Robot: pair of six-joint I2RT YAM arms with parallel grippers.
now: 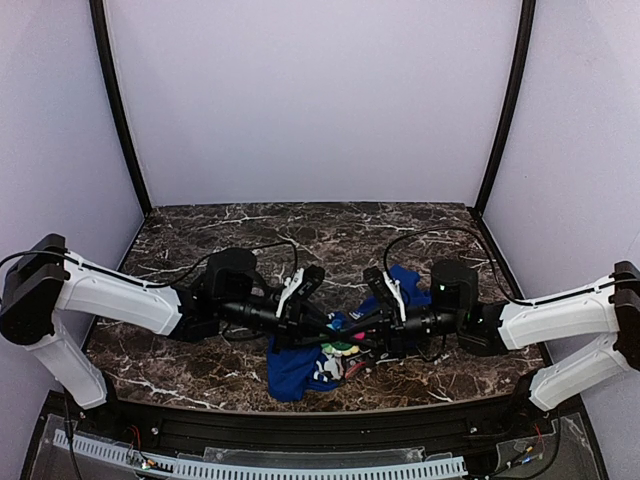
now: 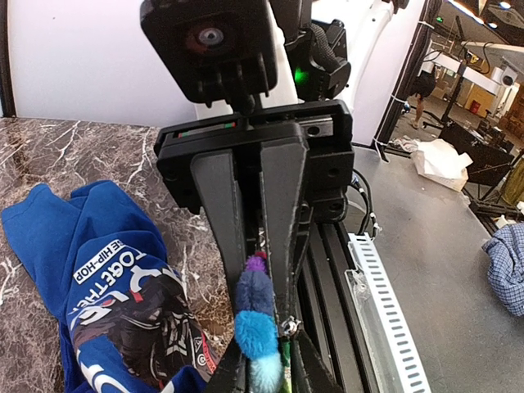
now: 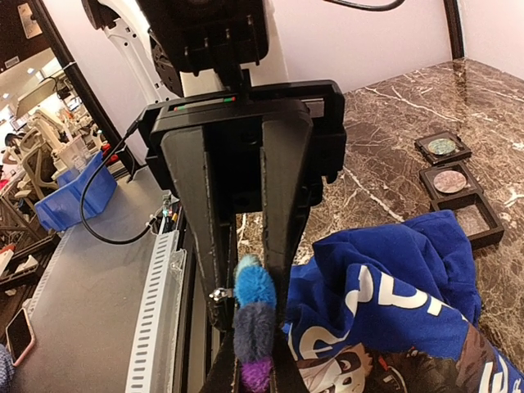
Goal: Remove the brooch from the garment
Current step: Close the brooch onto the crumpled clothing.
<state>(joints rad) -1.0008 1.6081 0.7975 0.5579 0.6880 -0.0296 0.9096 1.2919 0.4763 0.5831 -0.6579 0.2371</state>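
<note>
Soft even light, wide-angle distortion in wrist views.

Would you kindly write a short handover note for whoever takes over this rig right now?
Left gripper: closed on the fuzzy multicoloured brooch from one side.
Right gripper: shut on the same brooch from the opposite side.
Garment: blue, printed, crumpled on the marble table below and beside both grippers.
Done: both grippers have hold of the brooch.
Left: the views do not show whether the pin is free of the cloth. Probably work it loose, then lift it clear of the garment.
</note>
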